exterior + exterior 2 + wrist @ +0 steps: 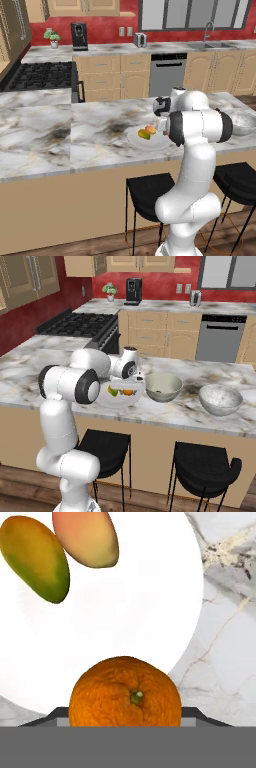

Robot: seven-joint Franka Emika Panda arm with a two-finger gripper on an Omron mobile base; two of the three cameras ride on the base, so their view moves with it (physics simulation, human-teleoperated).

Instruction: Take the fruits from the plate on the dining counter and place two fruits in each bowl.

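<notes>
The white plate (125, 612) lies on the dining counter (50, 135), and my gripper (125, 718) hangs over its edge. The jaws are shut on the orange fruit (125, 694), which sits between the two dark fingertips; whether it still touches the plate I cannot tell. A yellow-green fruit (35, 557) and a peach orange-red fruit (87, 537) lie side by side on the plate's far part. From the right base view the plate (117, 402) sits left of the grey-green bowl (163, 387), and the speckled bowl (220, 399) stands further right. My own arm hides most of the hand in the left base view.
Two black stools (105, 448) stand under the counter's front edge. A stove (80, 323) is built in at the left, between the dining counter and the far counter, which holds a coffee machine (133, 291) and a toaster (195, 298). Bare marble spreads left of the plate (145, 144).
</notes>
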